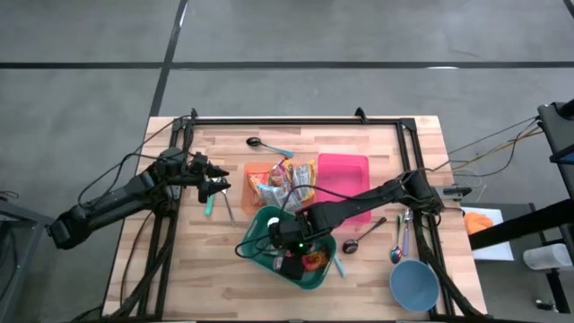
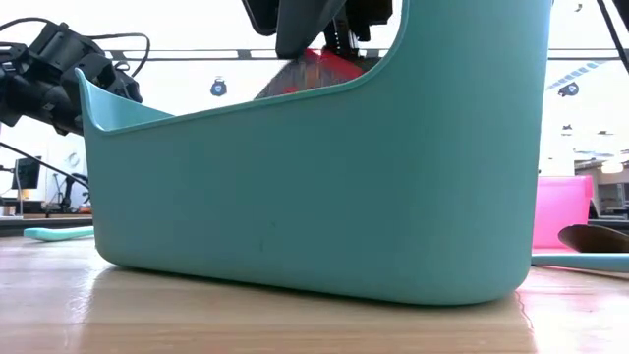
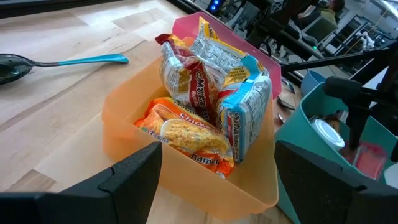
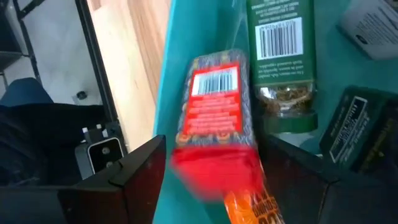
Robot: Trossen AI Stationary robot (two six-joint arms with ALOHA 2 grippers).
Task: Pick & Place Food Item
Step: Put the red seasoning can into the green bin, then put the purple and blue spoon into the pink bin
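The red food packet (image 4: 214,118) sits between the right gripper (image 4: 214,186) fingers, inside the teal bin (image 1: 269,220); whether the fingers pinch it or stand clear cannot be told. Beside it in the bin stands a green-labelled jar (image 4: 283,56). The left gripper (image 3: 217,180), fingers spread and empty, waits facing the orange bin (image 3: 124,130) of ramen packets (image 3: 186,127). A pink container (image 1: 345,175) lies beyond.

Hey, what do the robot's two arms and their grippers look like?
Both arms are dark, slim and jointed, trailing black cables. The left gripper has two blocky black fingers. The right gripper has the same dark angular fingers, with a small green light glowing near its wrist.
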